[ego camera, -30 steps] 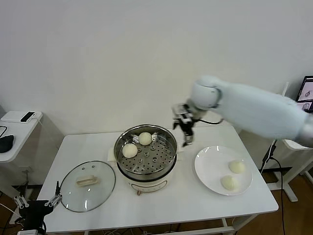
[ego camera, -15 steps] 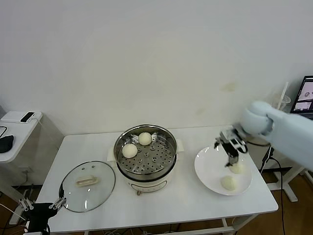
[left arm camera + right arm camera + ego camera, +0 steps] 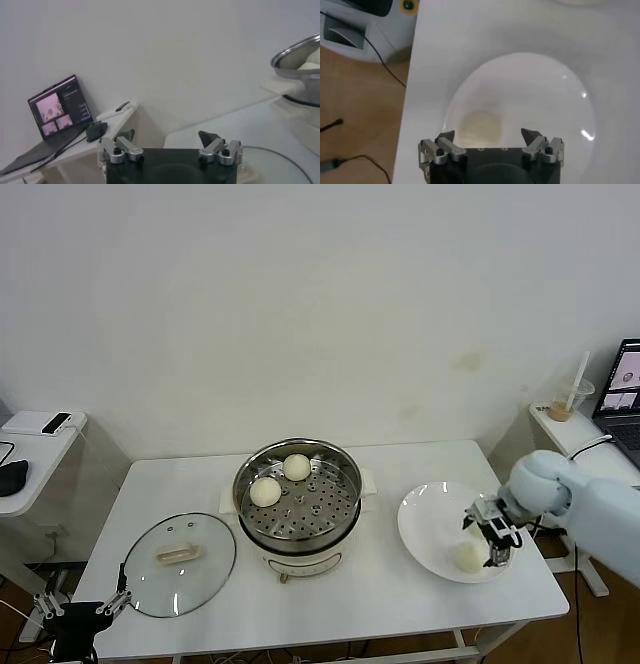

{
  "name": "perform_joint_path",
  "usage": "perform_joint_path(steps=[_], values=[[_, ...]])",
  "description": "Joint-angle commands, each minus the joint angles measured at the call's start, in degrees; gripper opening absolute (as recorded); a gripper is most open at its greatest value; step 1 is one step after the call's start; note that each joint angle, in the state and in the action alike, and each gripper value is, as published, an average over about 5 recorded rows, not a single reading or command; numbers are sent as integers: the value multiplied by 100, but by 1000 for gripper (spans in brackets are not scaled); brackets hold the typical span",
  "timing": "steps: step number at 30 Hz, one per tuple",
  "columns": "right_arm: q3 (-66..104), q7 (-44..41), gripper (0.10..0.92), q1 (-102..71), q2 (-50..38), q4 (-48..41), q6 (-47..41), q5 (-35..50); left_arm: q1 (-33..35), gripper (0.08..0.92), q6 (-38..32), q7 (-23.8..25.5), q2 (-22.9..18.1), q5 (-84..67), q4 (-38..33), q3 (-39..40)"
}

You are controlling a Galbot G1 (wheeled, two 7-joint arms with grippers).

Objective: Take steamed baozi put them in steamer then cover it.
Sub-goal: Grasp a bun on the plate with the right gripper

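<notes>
Left tool, fingers spread and grasping nothing, hangs low off the white table's front corner, beside the round glass cover. The shiny steel steamer at table centre holds two cream-white baozi. The right arm reaches in over the flat white plate beside the steamer; the right tool, released, hovers over a baozi. No view clearly shows a second plate baozi.

Open steamer top is unobstructed, with two baozi filling its rear-left tray
</notes>
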Motion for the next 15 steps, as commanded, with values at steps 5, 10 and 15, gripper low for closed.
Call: perform_joint_path(steps=[5, 10, 15], values=[[467, 105, 823, -686, 311, -688, 38, -328, -28, 823, 6, 3, -7, 10, 41, 9], [488, 151, 823, -677, 560, -886, 30, -328, -51, 823, 7, 4, 2, 11, 73, 10], [474, 153, 823, -635, 708, -992, -16, -323, -67, 823, 7, 5, 16, 9, 107, 5]])
